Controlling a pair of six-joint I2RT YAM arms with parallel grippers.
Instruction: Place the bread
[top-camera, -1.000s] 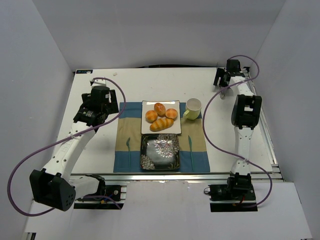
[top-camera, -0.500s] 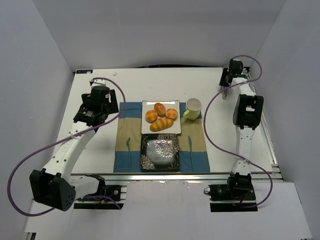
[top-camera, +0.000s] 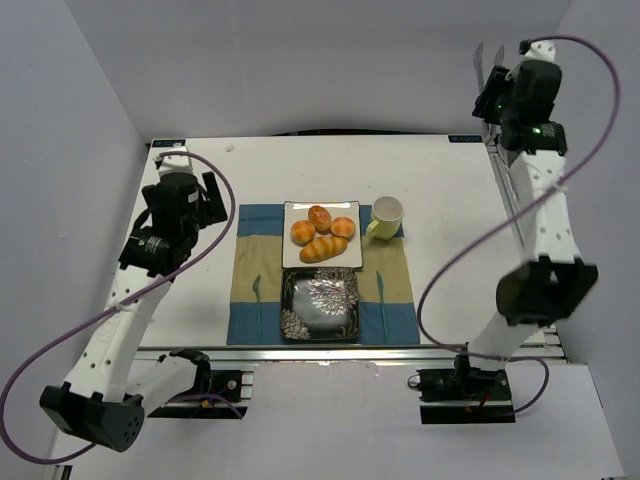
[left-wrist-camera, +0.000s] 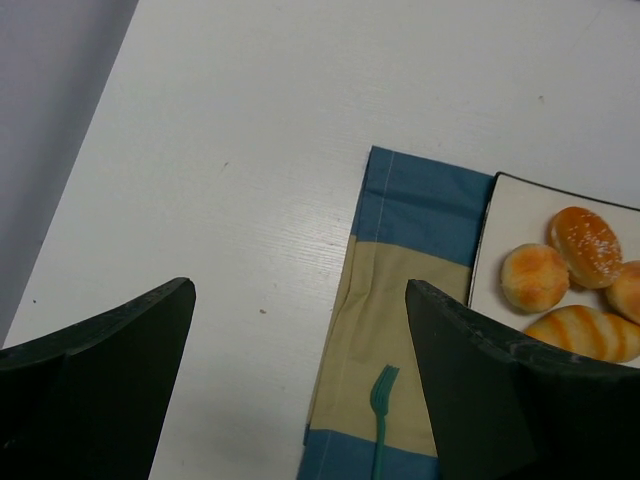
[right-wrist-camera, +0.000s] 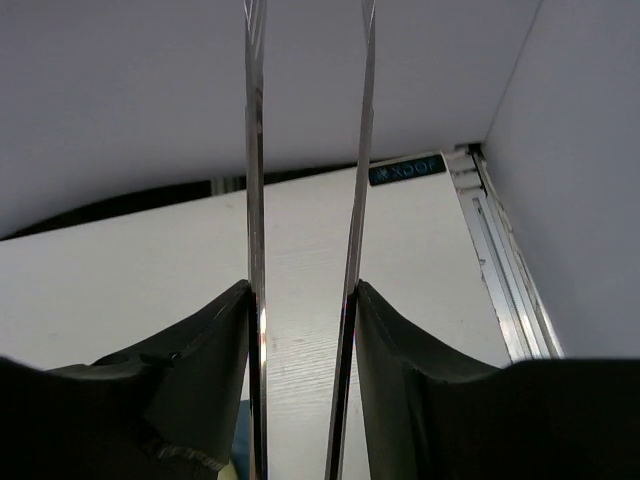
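Near edge: dark patterned plate (top-camera: 320, 305) sits bare on the placemat (top-camera: 250, 265), fork (left-wrist-camera: 380, 420) to its left. Just behind it, the white plate (top-camera: 348, 257) carries all four pieces of bread (top-camera: 323, 248), none moved yet. Cup (top-camera: 386, 212) is beside that plate's right side. Left tool (left-wrist-camera: 300, 300) hovers left of the mat, fingers apart, holding nothing. Far right is the change: right tool (right-wrist-camera: 302, 300) was low at the desk's (top-camera: 300, 170) back corner a second ago, and is now raised high and clamped on the tongs (right-wrist-camera: 255, 200), blades apart. I read the tongs pickup as done; the reach down to the bread comes next.
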